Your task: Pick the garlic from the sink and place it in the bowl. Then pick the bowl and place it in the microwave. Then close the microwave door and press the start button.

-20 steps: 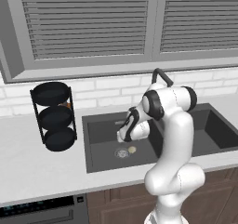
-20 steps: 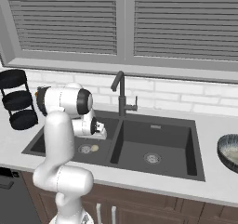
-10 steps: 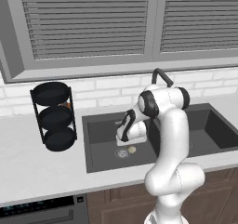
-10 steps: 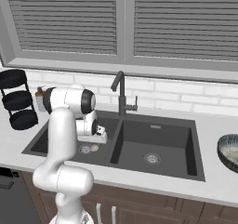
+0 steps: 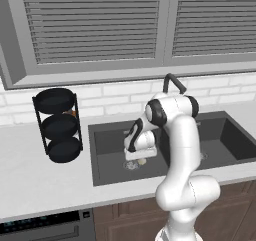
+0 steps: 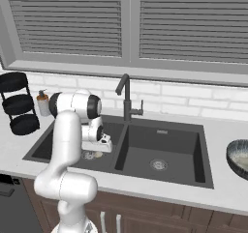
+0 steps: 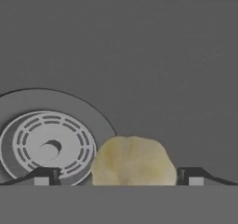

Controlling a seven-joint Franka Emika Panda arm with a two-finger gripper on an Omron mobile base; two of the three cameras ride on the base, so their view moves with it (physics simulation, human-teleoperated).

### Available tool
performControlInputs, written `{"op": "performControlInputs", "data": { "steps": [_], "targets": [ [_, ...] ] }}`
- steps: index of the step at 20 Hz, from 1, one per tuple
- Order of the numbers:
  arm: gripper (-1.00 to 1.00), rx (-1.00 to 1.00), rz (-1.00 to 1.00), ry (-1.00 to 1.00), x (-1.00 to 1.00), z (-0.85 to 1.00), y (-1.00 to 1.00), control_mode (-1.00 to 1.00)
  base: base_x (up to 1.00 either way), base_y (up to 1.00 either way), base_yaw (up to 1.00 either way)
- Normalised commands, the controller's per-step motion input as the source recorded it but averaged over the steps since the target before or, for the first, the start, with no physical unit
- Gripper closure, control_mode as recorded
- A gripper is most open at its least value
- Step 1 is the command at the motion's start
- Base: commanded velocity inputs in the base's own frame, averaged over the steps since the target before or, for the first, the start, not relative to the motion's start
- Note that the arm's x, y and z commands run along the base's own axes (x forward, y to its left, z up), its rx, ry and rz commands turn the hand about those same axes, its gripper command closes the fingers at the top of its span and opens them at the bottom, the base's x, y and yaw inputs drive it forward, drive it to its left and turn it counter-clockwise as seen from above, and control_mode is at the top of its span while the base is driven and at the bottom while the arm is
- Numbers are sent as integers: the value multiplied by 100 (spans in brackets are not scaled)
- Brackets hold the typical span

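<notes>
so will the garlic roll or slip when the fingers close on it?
Probably a little. The garlic looks rounded and lumpy on the smooth sink floor beside the drain, so an off-centre squeeze could nudge it. It sits between the open gripper, looks small, likely light.

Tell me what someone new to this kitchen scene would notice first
Most striking is the white arm bent down into the left basin of the dark sink, its open gripper straddling the pale garlic right beside the round drain. Next come the black three-tier rack on the counter left of the sink, and the speckled bowl far off at the right edge.
</notes>
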Motion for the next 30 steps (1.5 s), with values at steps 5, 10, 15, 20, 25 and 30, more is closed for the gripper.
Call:
{"op": "performControlInputs", "data": {
  "steps": [5,10,15,20,25,30],
  "targets": [
    [-100,0,0,4,0,-18,0,-100,0,0,0],
    [100,0,0,8,-8,-14,1,-100,0,0,0],
    [100,0,0,0,-43,9,0,-100,0,0,0],
    [100,0,-1,-2,-37,69,0,-100,0,0,0],
    [100,1,-3,-12,-56,98,0,-100,0,0,0],
    [100,0,-3,-25,-64,100,1,-100,0,0,0]
  ]
}}
